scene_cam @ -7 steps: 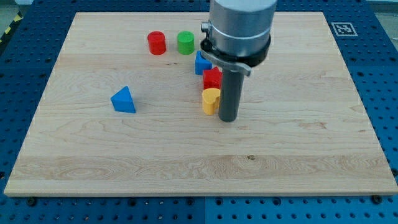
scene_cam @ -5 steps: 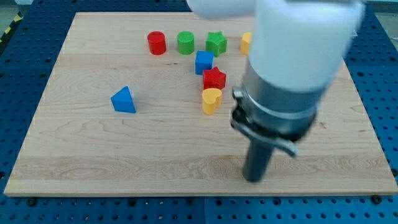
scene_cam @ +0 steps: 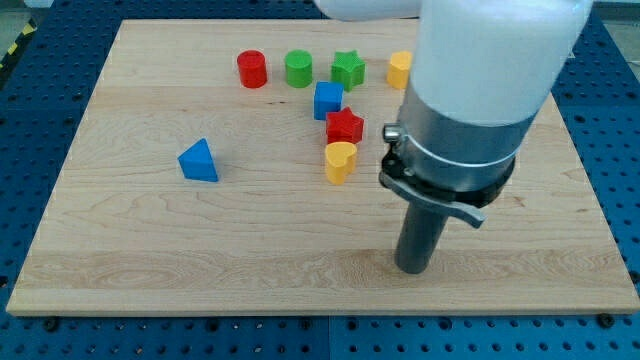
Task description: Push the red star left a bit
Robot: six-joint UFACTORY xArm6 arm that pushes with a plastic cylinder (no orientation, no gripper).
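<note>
The red star point(scene_cam: 344, 126) lies near the board's middle, between a blue cube point(scene_cam: 327, 100) above it and a yellow heart-shaped block point(scene_cam: 340, 161) below it. My tip point(scene_cam: 414, 268) rests on the board well below and to the right of the red star, touching no block.
A red cylinder point(scene_cam: 252, 69), a green cylinder point(scene_cam: 298, 68) and a green star point(scene_cam: 348, 69) stand in a row near the view's top. A yellow block point(scene_cam: 399, 69) shows partly beside the arm. A blue triangle point(scene_cam: 199, 160) lies at the left. The wooden board point(scene_cam: 150, 250) ends near the tip.
My tip moved from just right of the yellow heart down and to the right, then settled. The blocks have not moved.
</note>
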